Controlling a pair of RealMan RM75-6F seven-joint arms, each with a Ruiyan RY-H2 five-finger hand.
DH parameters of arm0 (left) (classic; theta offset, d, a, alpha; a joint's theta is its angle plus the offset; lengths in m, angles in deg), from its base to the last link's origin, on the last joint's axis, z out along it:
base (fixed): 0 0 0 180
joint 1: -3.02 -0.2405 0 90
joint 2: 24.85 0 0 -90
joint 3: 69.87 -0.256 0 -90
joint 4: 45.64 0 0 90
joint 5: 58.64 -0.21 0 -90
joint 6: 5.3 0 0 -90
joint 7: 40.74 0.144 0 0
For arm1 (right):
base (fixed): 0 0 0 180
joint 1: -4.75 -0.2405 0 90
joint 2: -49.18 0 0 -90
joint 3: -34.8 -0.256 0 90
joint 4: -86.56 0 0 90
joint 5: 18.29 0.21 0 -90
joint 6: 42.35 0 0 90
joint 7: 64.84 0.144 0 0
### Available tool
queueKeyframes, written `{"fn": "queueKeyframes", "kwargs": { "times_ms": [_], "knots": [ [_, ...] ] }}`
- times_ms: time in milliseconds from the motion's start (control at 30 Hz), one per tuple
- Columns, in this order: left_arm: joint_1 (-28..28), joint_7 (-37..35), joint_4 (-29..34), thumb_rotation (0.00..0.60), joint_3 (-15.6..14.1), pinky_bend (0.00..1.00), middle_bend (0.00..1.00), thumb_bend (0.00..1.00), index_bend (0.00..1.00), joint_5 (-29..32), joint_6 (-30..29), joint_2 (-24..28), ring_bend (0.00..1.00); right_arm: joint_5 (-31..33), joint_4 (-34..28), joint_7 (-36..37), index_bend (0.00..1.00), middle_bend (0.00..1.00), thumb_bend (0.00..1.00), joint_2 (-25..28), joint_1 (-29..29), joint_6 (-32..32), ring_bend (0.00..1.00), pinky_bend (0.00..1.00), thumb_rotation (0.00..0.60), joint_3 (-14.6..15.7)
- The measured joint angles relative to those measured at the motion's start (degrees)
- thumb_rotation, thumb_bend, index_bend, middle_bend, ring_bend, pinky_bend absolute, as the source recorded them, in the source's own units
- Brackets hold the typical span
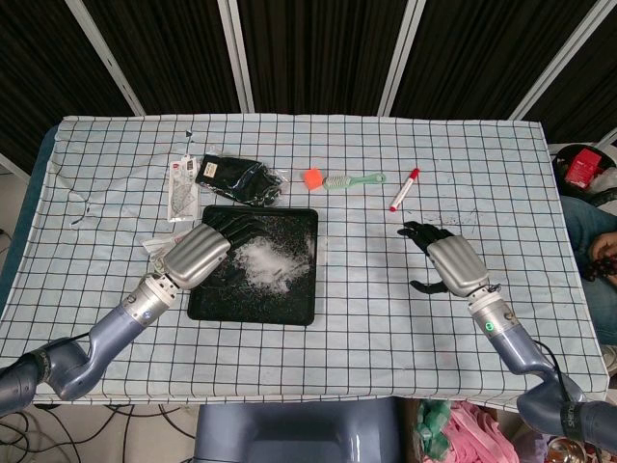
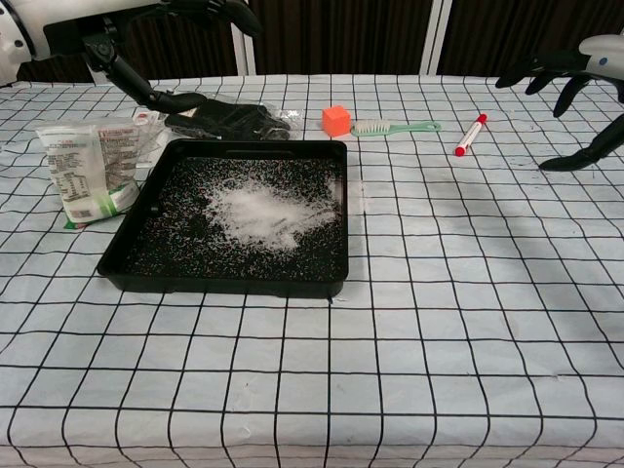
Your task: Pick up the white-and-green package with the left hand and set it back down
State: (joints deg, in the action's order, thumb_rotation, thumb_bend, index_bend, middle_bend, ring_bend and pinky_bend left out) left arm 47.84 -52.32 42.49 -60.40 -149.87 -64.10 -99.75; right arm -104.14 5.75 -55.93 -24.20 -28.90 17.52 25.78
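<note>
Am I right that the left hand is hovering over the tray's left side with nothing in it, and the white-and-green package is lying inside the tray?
Not quite. The white-and-green package sits on the tablecloth just outside the tray, by its left rim; the chest view shows this. The rest holds: the left hand hovers over the tray's left side, holding nothing.

Overhead head view; low, nearer chest view
</note>
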Motion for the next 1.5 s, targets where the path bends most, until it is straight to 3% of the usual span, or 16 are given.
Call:
{"fn": "queueKeyframes", "kwargs": {
  "times_ms": [1033, 1267, 1500],
  "knots": [
    [-2.03, 0.92, 1.75, 0.6, -0.83, 0.12, 0.14, 0.36, 0.17, 2.34, -4.05, 2.73, 0.06, 1.81, -0.36, -0.35, 0.16, 0.12, 0.14, 0.92, 0.63, 1.78, 0.17, 0.32, 0.6, 0.89],
    [-8.41, 0.69, 4.1, 0.6, -1.49, 0.12, 0.13, 0.35, 0.15, 6.57, -9.47, 5.91, 0.06, 3.35, -1.03, -2.39, 0.16, 0.12, 0.14, 3.07, 2.7, 3.05, 0.17, 0.32, 0.6, 1.35],
    [-18.2, -0.76, 1.12, 0.6, -5.72, 0.12, 0.13, 0.32, 0.15, 7.36, -17.92, 8.45, 0.06, 4.8, -2.42, -7.15, 0.16, 0.12, 0.14, 5.69, 7.69, 8.39, 0.17, 0.31, 0.6, 2.76]
  ]
}}
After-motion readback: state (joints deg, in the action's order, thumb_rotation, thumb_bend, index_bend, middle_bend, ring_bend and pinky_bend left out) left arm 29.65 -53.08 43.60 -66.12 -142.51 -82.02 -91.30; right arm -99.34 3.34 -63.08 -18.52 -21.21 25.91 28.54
